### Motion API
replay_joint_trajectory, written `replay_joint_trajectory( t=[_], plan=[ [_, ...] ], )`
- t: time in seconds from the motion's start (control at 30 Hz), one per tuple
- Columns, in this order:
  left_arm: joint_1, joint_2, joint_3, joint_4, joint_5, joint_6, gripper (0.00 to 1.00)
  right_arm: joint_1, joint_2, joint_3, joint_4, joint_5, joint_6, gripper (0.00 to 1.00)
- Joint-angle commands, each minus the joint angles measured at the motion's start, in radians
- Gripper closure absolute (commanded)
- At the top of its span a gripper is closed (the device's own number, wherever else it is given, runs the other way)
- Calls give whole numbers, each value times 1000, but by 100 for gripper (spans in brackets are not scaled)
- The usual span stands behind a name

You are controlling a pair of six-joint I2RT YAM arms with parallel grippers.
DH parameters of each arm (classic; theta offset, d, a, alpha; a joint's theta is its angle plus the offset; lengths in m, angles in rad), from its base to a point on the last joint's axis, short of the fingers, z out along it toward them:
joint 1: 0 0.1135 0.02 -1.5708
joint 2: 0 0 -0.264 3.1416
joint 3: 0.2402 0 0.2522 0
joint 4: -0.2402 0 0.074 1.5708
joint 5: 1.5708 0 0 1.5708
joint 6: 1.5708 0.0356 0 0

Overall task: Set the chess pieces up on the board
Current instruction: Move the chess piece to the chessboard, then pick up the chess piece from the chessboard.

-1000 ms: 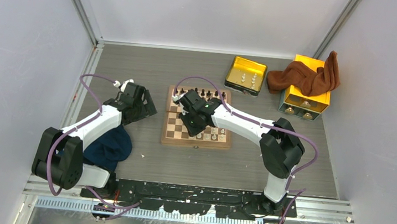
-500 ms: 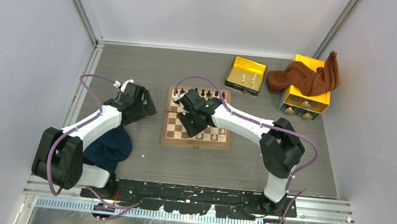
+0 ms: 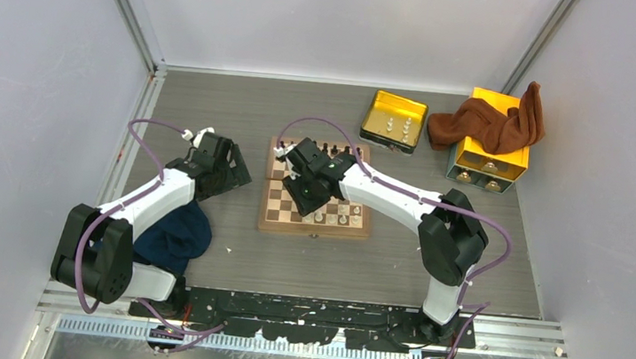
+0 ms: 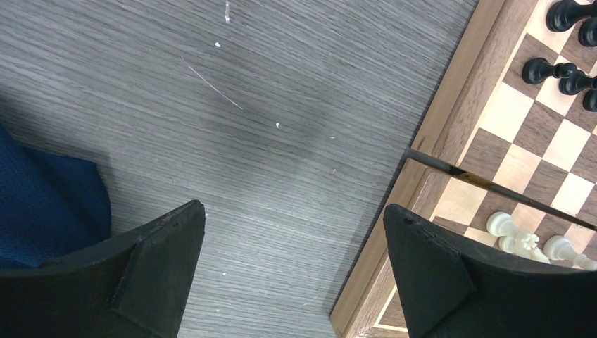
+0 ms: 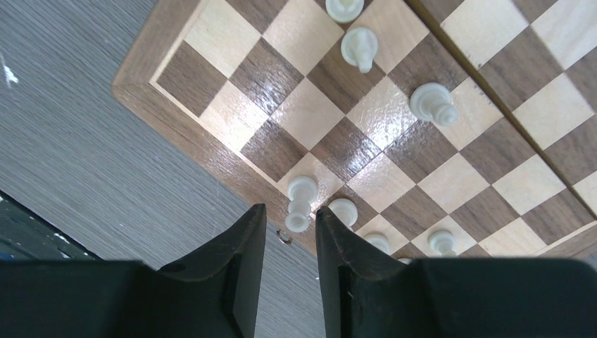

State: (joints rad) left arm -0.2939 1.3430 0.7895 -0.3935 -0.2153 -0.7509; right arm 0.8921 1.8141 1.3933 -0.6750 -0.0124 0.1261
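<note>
The right gripper (image 5: 290,213), jaws narrowly parted and empty, hovers at the near edge of the board (image 5: 183,134). A white piece (image 5: 300,198) stands just ahead, in line with the gap. The left gripper (image 4: 293,208) gapes wide, empty.

Board (image 5: 338,141) under right end effector (image 5: 289,224): varnished wood, glossy, glare patches on squares; border plain brown wood, duller. Cream pieces (image 5: 434,102) ahead of its fingers: smooth, faint sheen. Black pieces (image 4: 542,69) ahead-right of left end effector (image 4: 292,211): polished, glossy. Both end effectors: matt black plastic, slightly grainy. Tabletop (image 4: 246,141) beneath left end effector: grey wood-grain laminate, matt, fine scratches, white specks. Blue cloth (image 4: 42,204) by its left finger: fine knit, matt. Beyond right end effector, to its right: shiny yellow metal tin (image 3: 384,115), soft brown cloth (image 3: 490,122).
</note>
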Motion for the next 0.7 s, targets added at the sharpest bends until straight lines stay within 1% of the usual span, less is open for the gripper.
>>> replay_joint_trajectory(
  t=[0.0,0.2,0.3,0.67],
  plan=[
    [6,-9,24,31,-2,2,1,-4,-49,82,-6,2,-22,62],
    [6,-2,27,32,-2,4,2,-14,-52,122,2,9,-15,62],
    [6,0,27,34,-1,4,2,-30,-42,139,8,52,-11,62],
    [6,2,27,34,5,5,2,-136,57,204,18,68,-3,62]
  ],
)
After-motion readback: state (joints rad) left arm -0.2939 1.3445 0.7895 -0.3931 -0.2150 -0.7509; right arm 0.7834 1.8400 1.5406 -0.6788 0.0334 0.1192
